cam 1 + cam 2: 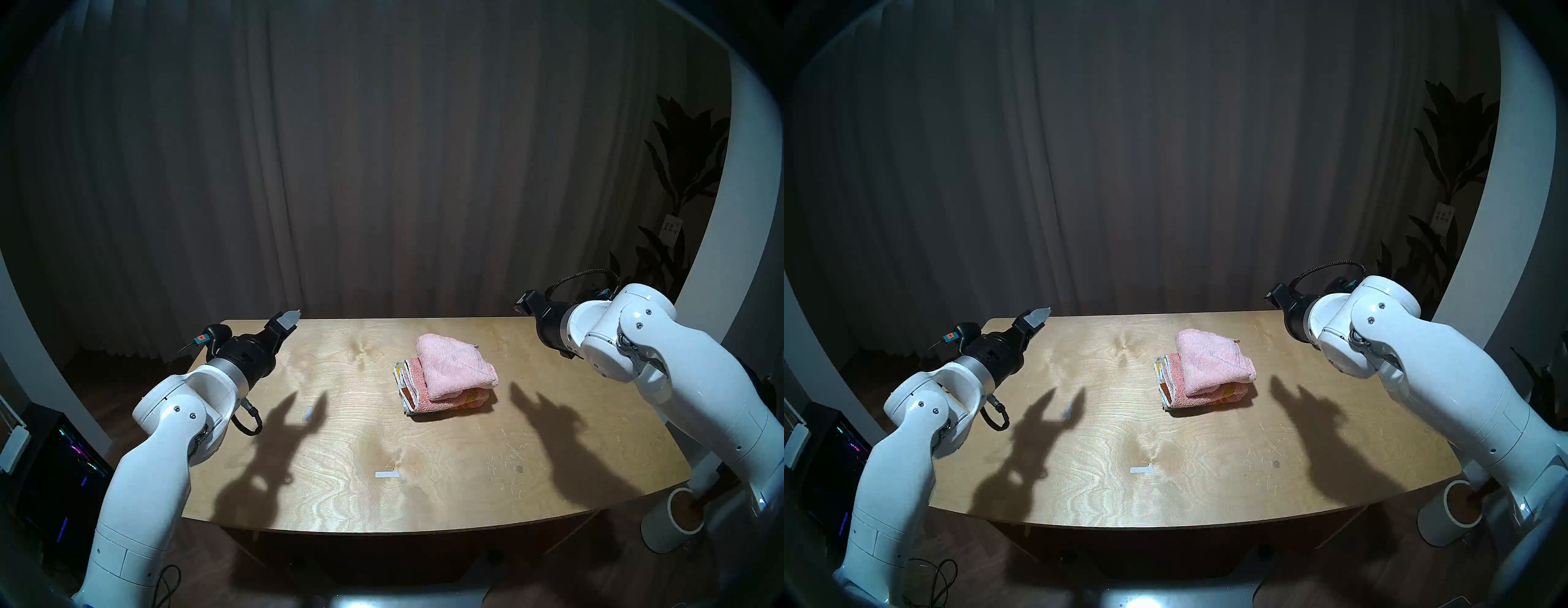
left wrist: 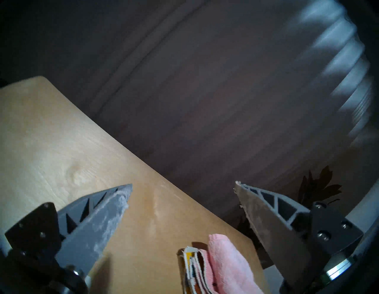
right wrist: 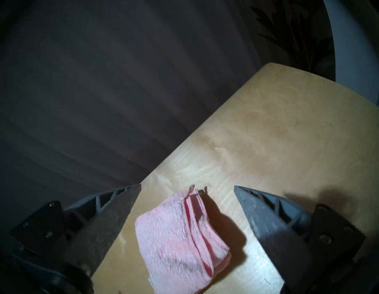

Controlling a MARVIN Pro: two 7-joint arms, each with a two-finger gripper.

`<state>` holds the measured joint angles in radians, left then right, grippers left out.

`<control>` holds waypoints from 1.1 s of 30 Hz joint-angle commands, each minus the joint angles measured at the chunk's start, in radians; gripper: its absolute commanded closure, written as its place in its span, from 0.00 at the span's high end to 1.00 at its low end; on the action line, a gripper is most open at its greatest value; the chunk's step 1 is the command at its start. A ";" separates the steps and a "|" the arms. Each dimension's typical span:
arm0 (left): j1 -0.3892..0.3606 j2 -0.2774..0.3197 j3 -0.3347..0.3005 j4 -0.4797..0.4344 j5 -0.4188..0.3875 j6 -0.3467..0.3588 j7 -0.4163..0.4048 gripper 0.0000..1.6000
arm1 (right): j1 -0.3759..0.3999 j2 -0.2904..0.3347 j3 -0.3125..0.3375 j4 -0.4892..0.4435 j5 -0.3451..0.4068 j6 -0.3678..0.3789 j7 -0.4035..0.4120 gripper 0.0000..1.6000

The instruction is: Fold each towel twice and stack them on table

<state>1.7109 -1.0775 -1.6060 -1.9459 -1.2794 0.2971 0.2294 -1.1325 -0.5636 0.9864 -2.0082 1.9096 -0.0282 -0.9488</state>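
Both jaws spread wide, empty, touching nothing, pink towel [image 1: 456,365] atop patterned towel [image 1: 413,388].

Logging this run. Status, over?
Left hand open, right hand open, both empty. Pink towel stacked on patterned towel, both folded, on table. Nothing in the way.

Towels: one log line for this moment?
pale pink towel folded atop patterned towel | table | left claw open | right claw open

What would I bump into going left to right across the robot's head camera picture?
Left gripper → tape strip → patterned towel with pale pink towel stacked on it → right gripper, all over the table.
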 commanded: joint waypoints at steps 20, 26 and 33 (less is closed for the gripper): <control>-0.027 0.173 0.073 0.093 0.492 -0.129 -0.017 1.00 | 0.109 -0.082 -0.143 0.252 -0.382 -0.014 0.340 1.00; -0.041 0.190 0.107 0.104 0.577 -0.157 -0.018 1.00 | 0.141 -0.096 -0.170 0.330 -0.465 -0.022 0.432 1.00; -0.061 0.194 0.144 0.135 0.676 -0.201 -0.001 1.00 | 0.172 -0.119 -0.205 0.401 -0.558 -0.041 0.548 1.00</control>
<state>1.6892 -0.9016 -1.4733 -1.8267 -0.6875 0.1506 0.2106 -1.0213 -0.6584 0.7891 -1.6463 1.4348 -0.0443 -0.5000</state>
